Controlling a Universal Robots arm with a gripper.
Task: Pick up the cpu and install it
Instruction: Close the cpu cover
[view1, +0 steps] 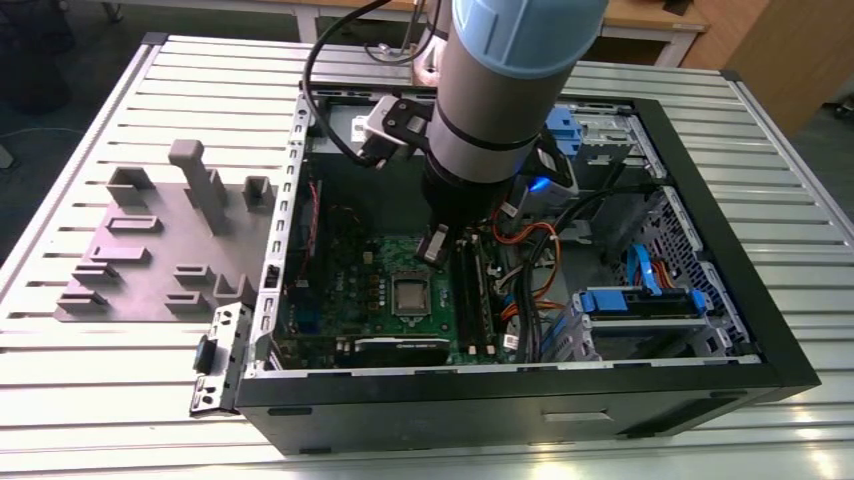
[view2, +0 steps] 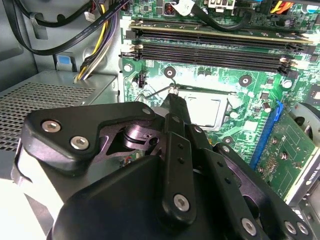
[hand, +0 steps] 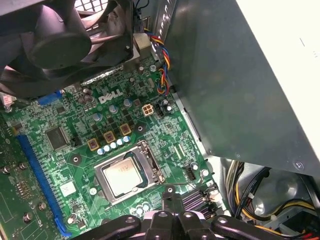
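while the cpu (hand: 122, 175) lies in the motherboard socket (hand: 151, 162), the gripper (hand: 168, 192) hangs just beside that socket's edge, its fingers (view2: 176, 111) pressed together with nothing visibly between them.

Open computer case (view1: 534, 400) on slatted metal table (view1: 120, 400).
Green motherboard (view1: 363, 285) exposed inside; memory sticks (view2: 210, 50) seated in their slots; black fan (hand: 60, 35) over one board edge; blue drive bracket (view1: 641, 300) toward the exterior view's right. Gray moulded fixture (view1: 147, 250) lies beside the case, the exterior view's left.

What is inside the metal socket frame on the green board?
The cpu, silver top showing, lies within the socket frame. Whatever is beneath it is covered.
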